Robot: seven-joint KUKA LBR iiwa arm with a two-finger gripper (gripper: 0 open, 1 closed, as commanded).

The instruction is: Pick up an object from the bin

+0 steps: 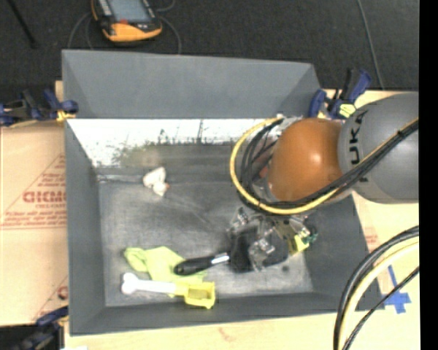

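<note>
My gripper (245, 251) is low in the bin's front right part, under the orange cover on the wrist. A tool with a black handle (197, 265) and a silvery tip lies just left of it, tip pointing at the gripper and nearly touching it. The handle rests on the edge of a yellow-green cloth (155, 259). In front of the cloth lies a white stick with a yellow block end (169, 289).
A small white crumpled lump (155, 181) lies near the back left of the floor. The arm and its looped cables hang over the right side of the bin. The front wall is close in front of the white stick.
</note>
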